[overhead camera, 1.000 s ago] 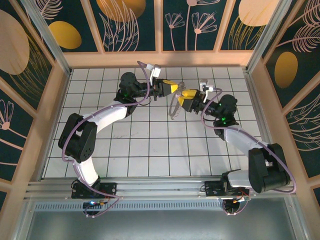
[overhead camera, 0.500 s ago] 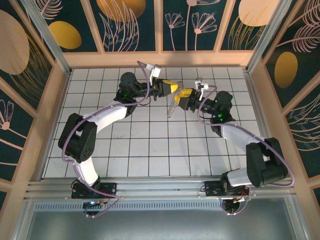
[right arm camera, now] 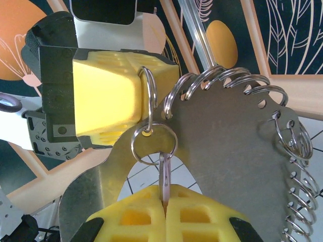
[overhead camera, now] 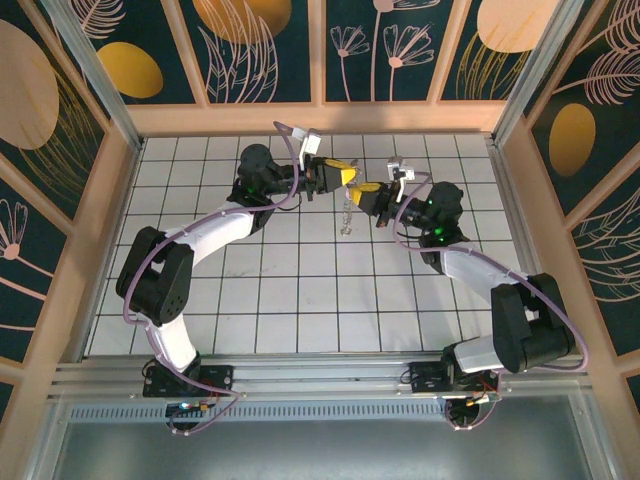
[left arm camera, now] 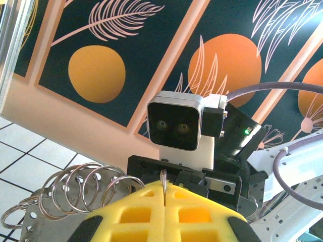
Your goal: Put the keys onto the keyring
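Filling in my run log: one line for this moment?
left fingers shut on ring of keyring plate | right fingers shut on key | key threaded: cannot tell

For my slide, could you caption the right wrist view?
Right gripper pinches key at split ring; left gripper holds another ring.

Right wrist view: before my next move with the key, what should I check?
1. Right claw shut on the pink key: ok.
2. Left claw shut on a ring at the metal plate's edge: ok.
3. Key's upper end at the rim of the small split ring: ok.
4. Key actually threaded on that ring: cannot tell.
5. Claws apart, not touching: ok.
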Motion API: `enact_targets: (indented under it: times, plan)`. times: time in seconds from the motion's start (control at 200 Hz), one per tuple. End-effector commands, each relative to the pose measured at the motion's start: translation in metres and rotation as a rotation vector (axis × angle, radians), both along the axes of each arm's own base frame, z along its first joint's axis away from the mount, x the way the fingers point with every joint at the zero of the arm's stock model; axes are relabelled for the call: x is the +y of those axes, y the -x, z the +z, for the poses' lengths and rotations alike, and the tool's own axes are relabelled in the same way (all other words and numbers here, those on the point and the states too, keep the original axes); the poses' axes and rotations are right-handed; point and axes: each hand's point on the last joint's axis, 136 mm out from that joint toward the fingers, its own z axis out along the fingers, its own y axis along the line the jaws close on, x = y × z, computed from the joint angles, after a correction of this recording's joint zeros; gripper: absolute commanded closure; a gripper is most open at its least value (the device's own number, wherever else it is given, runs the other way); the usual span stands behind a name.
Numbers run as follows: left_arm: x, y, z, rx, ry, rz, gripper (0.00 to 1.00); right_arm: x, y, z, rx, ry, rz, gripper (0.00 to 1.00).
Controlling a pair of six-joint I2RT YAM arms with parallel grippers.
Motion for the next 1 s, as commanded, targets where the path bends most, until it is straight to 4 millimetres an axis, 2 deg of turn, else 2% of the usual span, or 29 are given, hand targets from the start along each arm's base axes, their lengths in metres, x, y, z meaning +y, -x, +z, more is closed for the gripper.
enact_targets:
  times: [0.0,0.17,0.556,0.996]
  plan:
    - [0.006,0.011,0.037,-0.099,0.065,-0.001,1.00,-0.003,0.005,0.012,-0.045,0.002,-0.005,1.00]
    - [0.007,0.010,0.038,-0.101,0.066,0.010,1.00,-0.012,-0.004,0.012,-0.012,0.025,-0.082,1.00]
    - [0.008,0.002,0.033,-0.116,0.035,0.077,1.00,-0.026,-0.004,0.015,0.009,0.078,-0.147,1.00]
    - [0.007,-0.007,0.015,-0.137,-0.044,0.126,1.00,-0.028,-0.018,0.020,0.051,0.151,-0.188,1.00]
